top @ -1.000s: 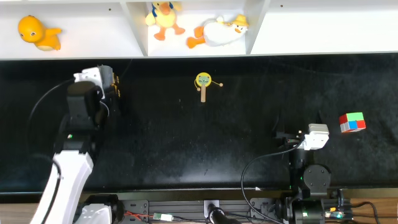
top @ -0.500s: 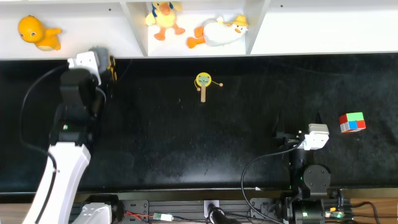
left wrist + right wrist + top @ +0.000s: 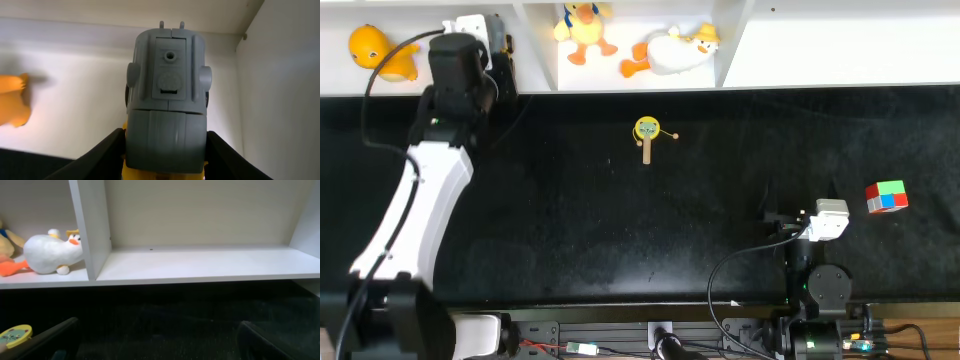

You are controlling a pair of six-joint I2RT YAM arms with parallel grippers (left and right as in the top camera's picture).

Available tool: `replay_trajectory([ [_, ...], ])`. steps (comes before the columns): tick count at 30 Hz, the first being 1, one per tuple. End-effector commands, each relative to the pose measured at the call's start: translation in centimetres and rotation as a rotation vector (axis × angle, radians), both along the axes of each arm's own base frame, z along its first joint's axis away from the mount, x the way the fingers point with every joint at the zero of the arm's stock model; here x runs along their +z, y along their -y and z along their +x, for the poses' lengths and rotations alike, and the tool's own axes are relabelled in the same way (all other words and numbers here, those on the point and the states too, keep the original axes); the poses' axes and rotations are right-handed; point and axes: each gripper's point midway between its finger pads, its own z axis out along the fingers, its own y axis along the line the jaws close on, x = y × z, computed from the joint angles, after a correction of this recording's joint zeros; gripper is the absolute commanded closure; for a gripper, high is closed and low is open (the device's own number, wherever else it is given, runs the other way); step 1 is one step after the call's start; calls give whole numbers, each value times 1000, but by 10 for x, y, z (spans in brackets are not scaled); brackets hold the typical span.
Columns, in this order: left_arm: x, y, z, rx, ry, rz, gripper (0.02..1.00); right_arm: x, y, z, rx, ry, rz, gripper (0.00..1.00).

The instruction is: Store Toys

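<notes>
**Carrying a grey toy into the shelf's upper-left bay**

Clamped between the jaws of the left gripper (image 3: 166,159), the grey robot toy (image 3: 167,90) stands upright. The left wrist view shows it against the white floor of a shelf compartment, with a yellow part of it low between the fingers. In the top view the gripper sits at the upper left of the frame, at the right end of the left bay of the white shelf (image 3: 542,50), hard by the divider. That spot looks chosen to leave room for the orange duck (image 3: 382,52), which already lies at the far left of the same bay. Whether the toy's base touches the shelf floor cannot be told. Judging by this, the step in hand is setting the toy down before letting go.

The right gripper (image 3: 160,345) rests low at the lower right of the top view, jaws apart and holding nothing, and faces the bare right bay.

The middle bay holds a yellow duck plush (image 3: 584,28) and a white goose plush (image 3: 672,50) side by side. On the black mat (image 3: 620,230) a small yellow rattle (image 3: 647,132) lies at upper centre and a coloured cube (image 3: 886,196) at the right edge, the rattle well apart from either gripper, the cube just right of the right one. These appear to be the toys left to store. Nearest the held toy is the divider wall just beside it, so the fingers have little room on that side.
</notes>
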Motion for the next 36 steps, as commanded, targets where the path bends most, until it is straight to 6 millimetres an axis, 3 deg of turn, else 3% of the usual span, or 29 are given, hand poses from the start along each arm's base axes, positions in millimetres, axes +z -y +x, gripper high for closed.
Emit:
replay_trajectory([
  [1, -1, 3, 18, -14, 12, 15, 910, -3, -2, 0, 10, 0, 5, 7],
  [11, -29, 5, 35, -19, -3, 5, 908, -3, -2, 0, 9, 0, 5, 7],
  [16, -34, 5, 34, -18, -17, 3, 879, -3, -2, 0, 10, 0, 5, 5],
  [17, -34, 5, 34, -18, -19, 4, 833, -3, -2, 0, 9, 0, 5, 7],
  [18, -34, 5, 34, -18, -20, 4, 678, -3, -2, 0, 10, 0, 5, 5],
  [19, -35, 5, 34, -18, -22, 4, 498, -3, -2, 0, 10, 0, 5, 5],
  [21, -37, 5, 32, -18, -36, 5, 20, -3, -2, 0, 10, 0, 5, 5],
  [26, -48, 3, 18, -14, -110, 14, 23, -3, -2, 0, 9, 0, 5, 5],
  [28, -50, -3, 5, 10, -160, 39, 20, -3, -2, 0, 9, 0, 5, 5],
  [36, -21, -13, -34, 38, -165, 71, 20, -3, -2, 0, 9, 0, 5, 7],
])
